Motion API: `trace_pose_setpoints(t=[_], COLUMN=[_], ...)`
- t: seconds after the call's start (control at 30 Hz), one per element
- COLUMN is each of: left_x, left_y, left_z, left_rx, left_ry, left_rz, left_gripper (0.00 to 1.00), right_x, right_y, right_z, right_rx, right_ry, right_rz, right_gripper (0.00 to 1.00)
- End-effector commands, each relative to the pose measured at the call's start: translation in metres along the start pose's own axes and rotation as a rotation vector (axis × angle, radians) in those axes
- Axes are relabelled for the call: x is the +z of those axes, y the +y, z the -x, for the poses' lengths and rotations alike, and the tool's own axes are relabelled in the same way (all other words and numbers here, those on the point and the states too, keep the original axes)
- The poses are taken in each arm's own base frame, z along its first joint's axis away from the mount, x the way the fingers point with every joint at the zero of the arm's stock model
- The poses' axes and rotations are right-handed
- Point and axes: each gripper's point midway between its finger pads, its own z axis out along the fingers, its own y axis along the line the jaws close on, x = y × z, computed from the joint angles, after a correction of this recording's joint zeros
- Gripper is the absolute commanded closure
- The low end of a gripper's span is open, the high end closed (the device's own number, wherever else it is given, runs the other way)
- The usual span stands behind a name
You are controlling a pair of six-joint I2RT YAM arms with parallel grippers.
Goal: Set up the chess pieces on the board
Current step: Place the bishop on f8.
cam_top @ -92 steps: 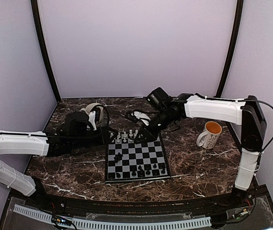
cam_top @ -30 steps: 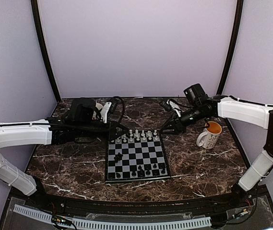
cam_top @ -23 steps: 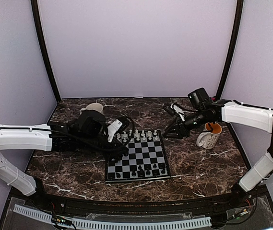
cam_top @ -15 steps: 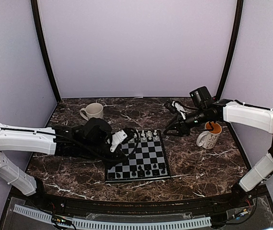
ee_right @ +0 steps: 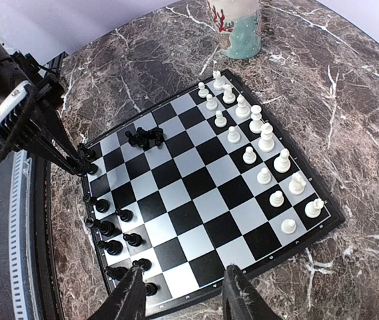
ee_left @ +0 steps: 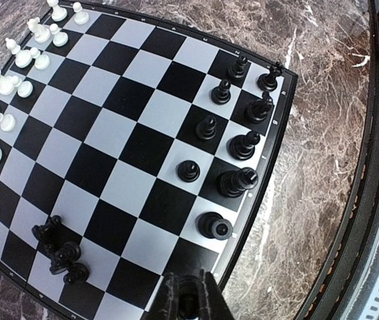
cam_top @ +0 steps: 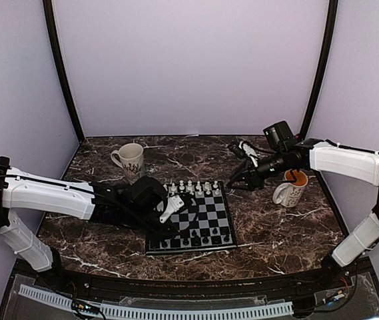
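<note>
Two grippers: only the right clear of the chess pieces (ee_left: pixel 244 143).
Left gripper (ee_left: pixel 188 303): jaws clenched, over the board's (ee_left: pixel 142 133) rim.
Right gripper (ee_right: pixel 186 299): jaws parted, gripping nothing.

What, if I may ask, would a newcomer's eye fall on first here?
The board at centre, white pieces ranked along its far edge, a toppled heap of black pieces near its left side. The left gripper hangs shut over its near-left corner; the right gripper hovers open off its far-right corner.
</note>
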Motion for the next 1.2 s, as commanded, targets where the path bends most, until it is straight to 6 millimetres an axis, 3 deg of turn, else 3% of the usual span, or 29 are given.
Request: trace_pose_setpoints(t=[0.0,0.4,0.97,1.17], left_x=[0.012,0.028,0.036,0.038], left_y=[-0.004,-0.007,-0.004,-0.003], left_z=[-0.014,-0.023,-0.015,-0.016], left_rx=[0.020,0.023,0.017,0.014], left_ry=[0.043,0.089,0.079,0.094], left_rz=[-0.002,0.015,0.038,0.044], left_gripper=[1.00,0.99,0.95,0.89], right_x=[0.001,0.004,0.005,0.005], right_y=[-0.002,-0.003,-0.002,-0.001], right_z=[0.000,-0.004,-0.006,-0.007], right_rx=[-0.013,-0.003,-0.004,-0.004], right_ry=[-0.015,-0.006,0.000,0.002], right_rz=[0.009,0.020,0.031,0.033], right_gripper=[0.60,0.60,0.60,0.60])
